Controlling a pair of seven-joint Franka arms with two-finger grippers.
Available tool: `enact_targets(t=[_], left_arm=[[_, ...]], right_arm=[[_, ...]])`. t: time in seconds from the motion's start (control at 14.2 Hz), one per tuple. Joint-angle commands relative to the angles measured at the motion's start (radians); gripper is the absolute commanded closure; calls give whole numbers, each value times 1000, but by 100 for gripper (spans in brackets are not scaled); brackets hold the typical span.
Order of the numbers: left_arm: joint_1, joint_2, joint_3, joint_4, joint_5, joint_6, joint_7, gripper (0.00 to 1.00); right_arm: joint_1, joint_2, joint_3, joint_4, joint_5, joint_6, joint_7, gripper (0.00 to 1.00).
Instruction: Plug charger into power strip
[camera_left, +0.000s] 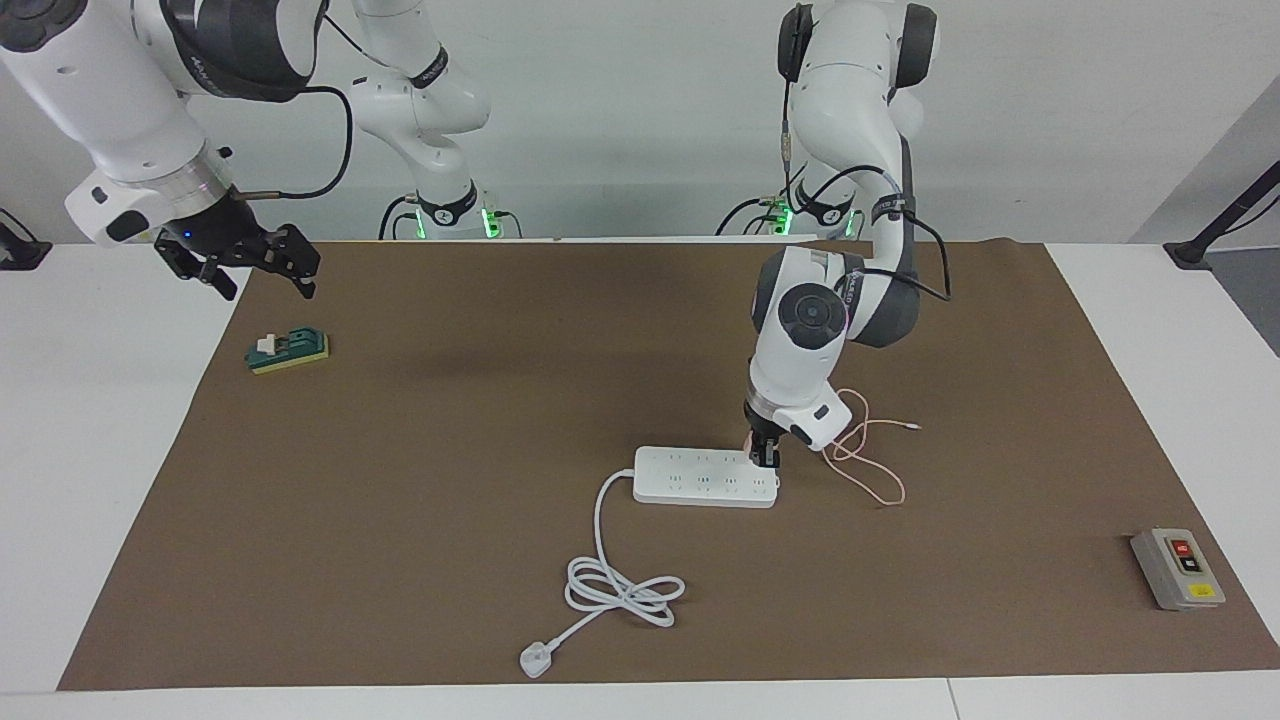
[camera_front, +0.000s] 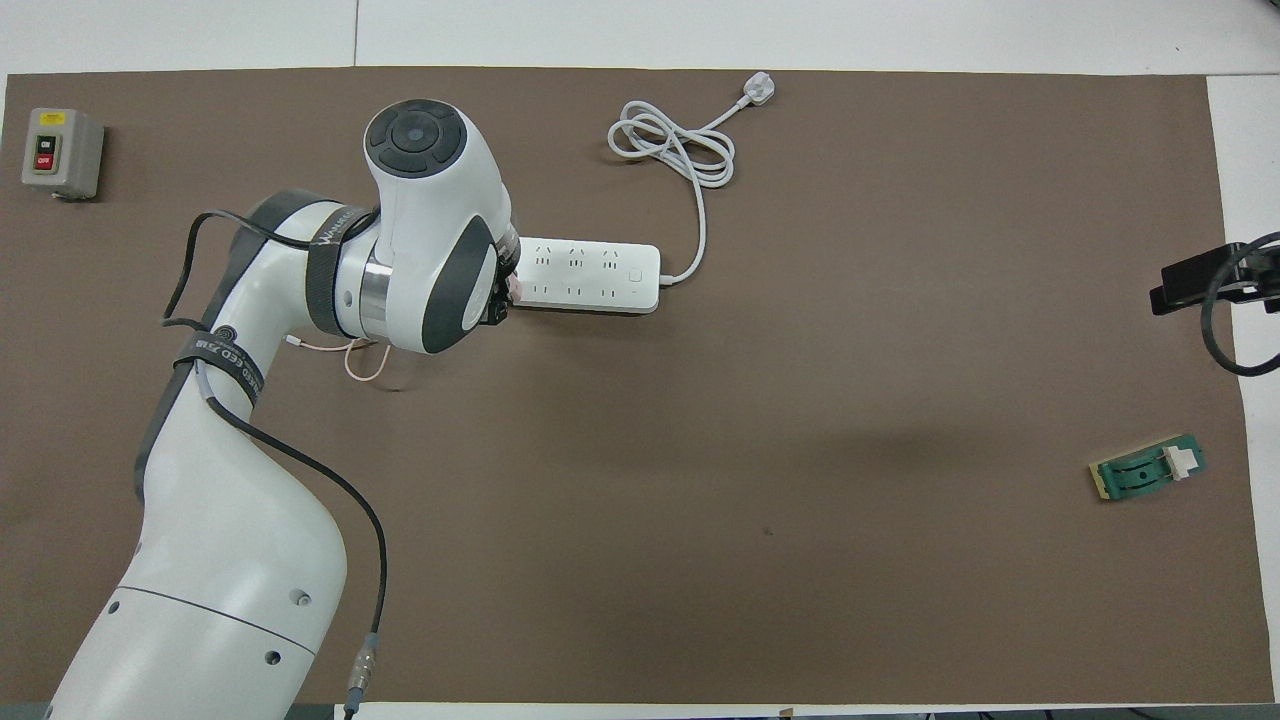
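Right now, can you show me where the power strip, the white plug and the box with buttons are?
power strip (camera_left: 700, 478): facing view, on its socket face.
white plug (camera_left: 534, 661): facing view, on its body.
grey switch box (camera_left: 1177, 568): facing view, on its button face.

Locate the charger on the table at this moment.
The charger sits in the shut left claw, right over the power strip at its end toward the left arm; its pink cable trails on the mat beside it.
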Motion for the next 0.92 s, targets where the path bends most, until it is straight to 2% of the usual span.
enact_targets(t=[0.0, 0.85], left_arm=[[-22, -8, 15, -26, -1, 27, -1, 100], [-22, 32, 15, -8, 1, 37, -2, 100]], right_arm=[[-13, -4, 6, 9, 0, -20, -14, 0], [-13, -4, 6, 9, 0, -20, -14, 0]])
